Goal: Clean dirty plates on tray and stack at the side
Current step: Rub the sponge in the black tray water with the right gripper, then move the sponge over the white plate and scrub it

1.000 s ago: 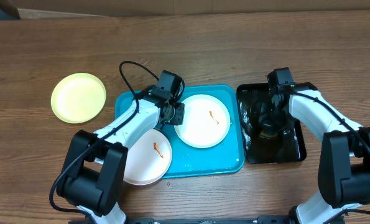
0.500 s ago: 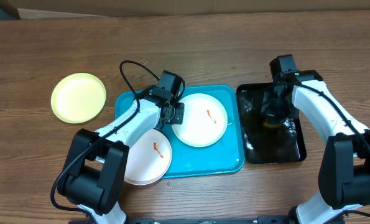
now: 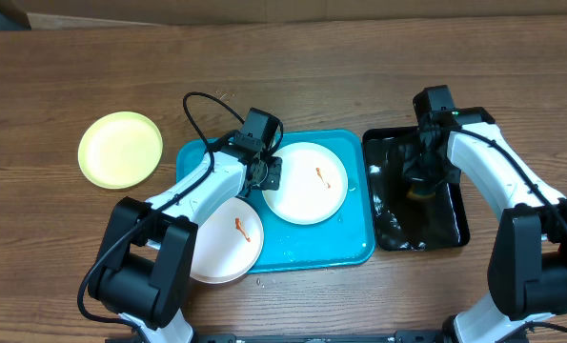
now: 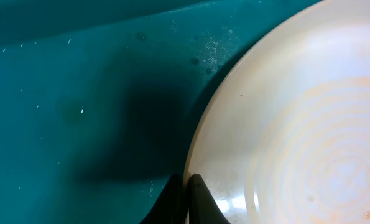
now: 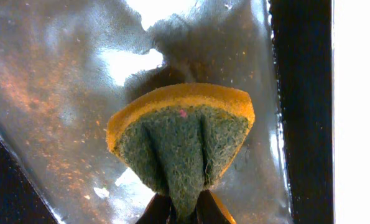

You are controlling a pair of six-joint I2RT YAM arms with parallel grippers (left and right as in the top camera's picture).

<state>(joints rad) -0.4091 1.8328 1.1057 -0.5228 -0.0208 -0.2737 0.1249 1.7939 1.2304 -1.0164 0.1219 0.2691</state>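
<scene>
Foam sponge (image 5: 181, 140), fibrous green, glossy round plate (image 4: 296, 124)

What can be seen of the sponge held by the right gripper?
The sponge is yellow-orange foam with a dark green scouring face turned toward the wrist camera. The right gripper pinches its lower middle, so it buckles into a fan shape with a central crease. A tiny pink speck sits near its top edge. It hangs over the wet, glossy black tray; whether it touches the tray cannot be told.
</scene>
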